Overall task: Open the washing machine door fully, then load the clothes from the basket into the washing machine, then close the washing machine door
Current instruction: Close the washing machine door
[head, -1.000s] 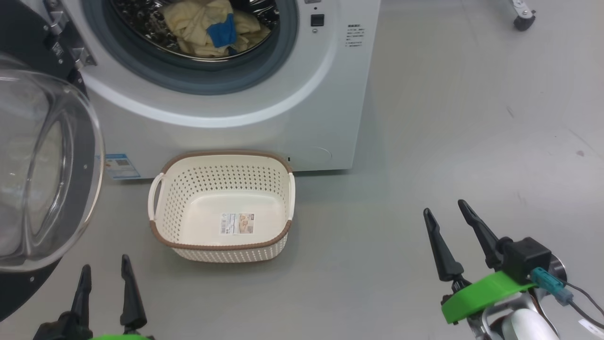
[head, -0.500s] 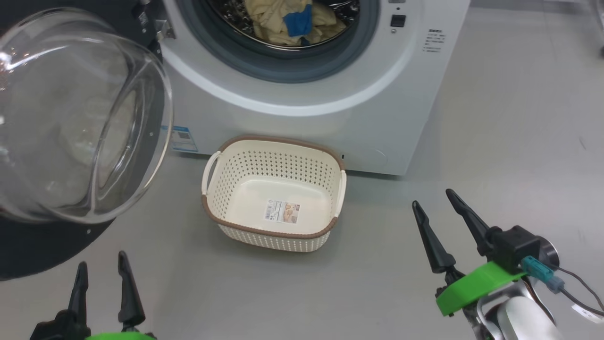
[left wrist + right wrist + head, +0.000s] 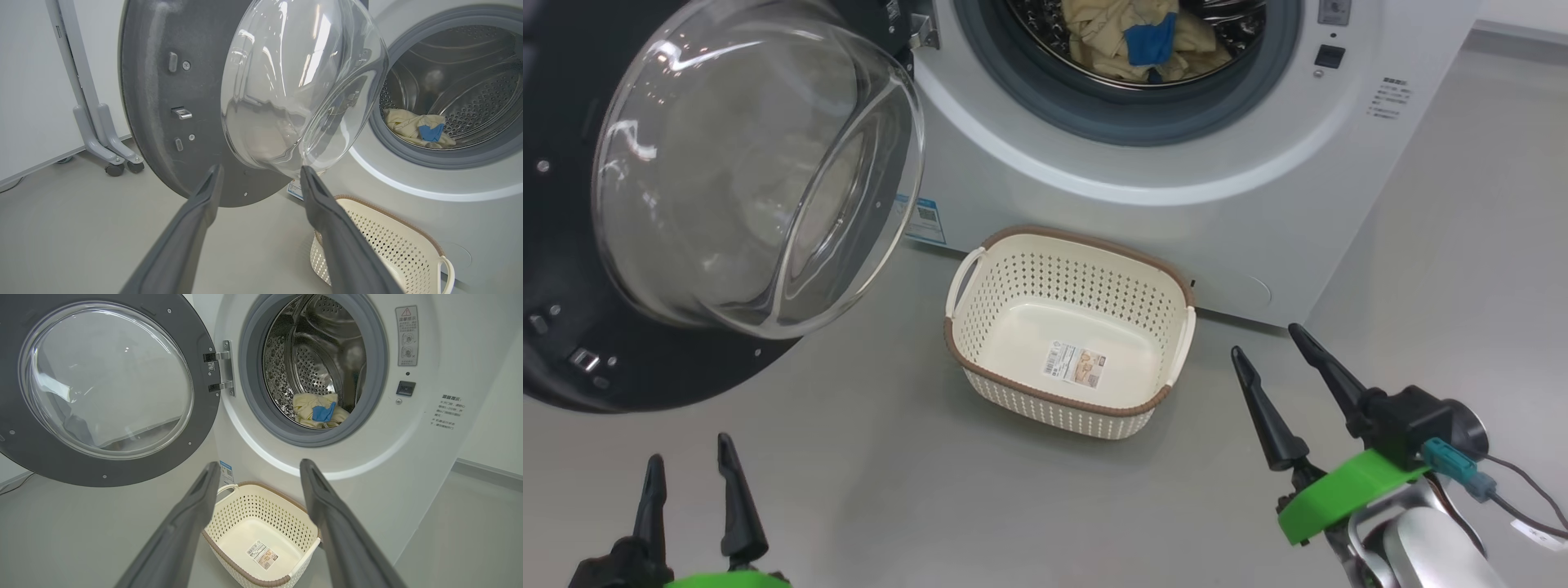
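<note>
Both grippers hang released, jaws spread wide with nothing between them. Your left gripper (image 3: 688, 447) sits at 7 o'clock in the head view and your right gripper (image 3: 1266, 339) at 4 o'clock, each over the grey floor (image 3: 915, 506).

Against a second ago the whole head view has swung, so the camera has turned and the things have not moved. The washing machine (image 3: 1176, 212) now fills 12 to 2 o'clock. The washing machine door (image 3: 572, 359), then cut off at the left edge, now shows nearly whole at 10 o'clock. It stands wide open, its glass bowl bulging toward you.

The basket (image 3: 1062, 418) stands on the floor at the centre, just in front of the machine's lower panel as before, its sticker (image 3: 1076, 365) showing on the bare bottom. The clothes (image 3: 1147, 37) lie in the drum at 12 o'clock behind the grey gasket (image 3: 1127, 129), cream with a blue patch on top.

Your grippers keep the same spread and much the same places in the frame. In the left wrist view the door's glass sits beyond the fingertips at 12 o'clock, not touching them.
</note>
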Available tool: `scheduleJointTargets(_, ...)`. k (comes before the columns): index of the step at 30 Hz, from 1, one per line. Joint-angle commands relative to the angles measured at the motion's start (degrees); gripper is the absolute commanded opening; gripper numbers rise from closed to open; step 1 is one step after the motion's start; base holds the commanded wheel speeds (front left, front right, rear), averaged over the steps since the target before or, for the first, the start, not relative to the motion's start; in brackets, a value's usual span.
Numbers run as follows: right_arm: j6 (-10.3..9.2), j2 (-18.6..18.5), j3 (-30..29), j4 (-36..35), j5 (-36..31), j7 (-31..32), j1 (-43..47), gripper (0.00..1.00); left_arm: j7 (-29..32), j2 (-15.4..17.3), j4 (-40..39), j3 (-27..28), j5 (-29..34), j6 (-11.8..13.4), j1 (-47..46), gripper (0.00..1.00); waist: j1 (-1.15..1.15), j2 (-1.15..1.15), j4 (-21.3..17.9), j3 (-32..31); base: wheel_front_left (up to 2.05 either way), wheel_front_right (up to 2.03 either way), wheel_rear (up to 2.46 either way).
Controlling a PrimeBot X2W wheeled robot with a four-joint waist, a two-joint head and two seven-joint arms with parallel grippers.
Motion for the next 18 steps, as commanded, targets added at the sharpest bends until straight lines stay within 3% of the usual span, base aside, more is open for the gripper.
scheduleJointTargets(1, 0.21, -0.78, 1.01, -1.68, -0.25, -0.37, -2.22, 1.00, -0.80, 0.30, -2.01, 2.00, -0.25, 0.27, -1.44, 1.00, 0.00, 0.00, 0.81, -0.11, 0.00, 0.00, 0.00)
scheduleJointTargets(18, 0.21, -1.13, 1.83, -1.49, -0.18, -0.37, -1.52, 1.00, -0.80, 0.30, -1.68, 2.54, -0.78, 0.25, -0.69, 1.00, 0.00, 0.00, 4.73, -1.24, 0.00, 0.00, 0.00)
